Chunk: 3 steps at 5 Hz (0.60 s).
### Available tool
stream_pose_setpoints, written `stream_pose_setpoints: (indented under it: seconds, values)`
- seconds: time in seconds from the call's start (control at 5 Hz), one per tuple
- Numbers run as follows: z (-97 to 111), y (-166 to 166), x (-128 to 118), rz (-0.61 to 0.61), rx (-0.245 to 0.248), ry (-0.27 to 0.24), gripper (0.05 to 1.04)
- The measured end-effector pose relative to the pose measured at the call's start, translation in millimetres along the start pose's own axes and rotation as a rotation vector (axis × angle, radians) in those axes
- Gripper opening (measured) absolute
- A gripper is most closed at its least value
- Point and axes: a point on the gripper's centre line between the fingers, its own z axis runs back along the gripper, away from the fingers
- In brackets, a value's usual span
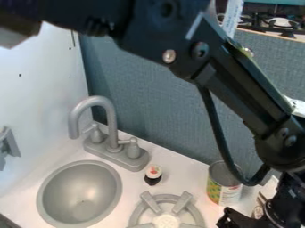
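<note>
Black gripper (231, 219) hangs at lower right near the can (224, 183); I cannot tell if its jaws are wide, narrow or holding anything. The can stands upright beside the burner (136, 215), the small black-and-white item (153, 176) between burner and tap (111, 119), probably to leave the sink (43, 196) free

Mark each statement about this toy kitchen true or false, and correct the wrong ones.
1. The tin can stands upright. True.
2. The small black-and-white item is inside the sink. False: it stands on the counter, between the faucet and the burner.
3. The faucet has a curved spout. True.
4. The gripper is at the upper left of the view. False: it is at the lower right, near the tin can.
</note>
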Motion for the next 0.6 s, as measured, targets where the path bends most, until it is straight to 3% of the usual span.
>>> stream_pose_setpoints:
  seconds: [0.2,0.6]
  values:
    - [9,1,8,0.051,-0.019,-0.089,1.000]
    - [8,-13,17,0.000,-0.156,-0.233,1.000]
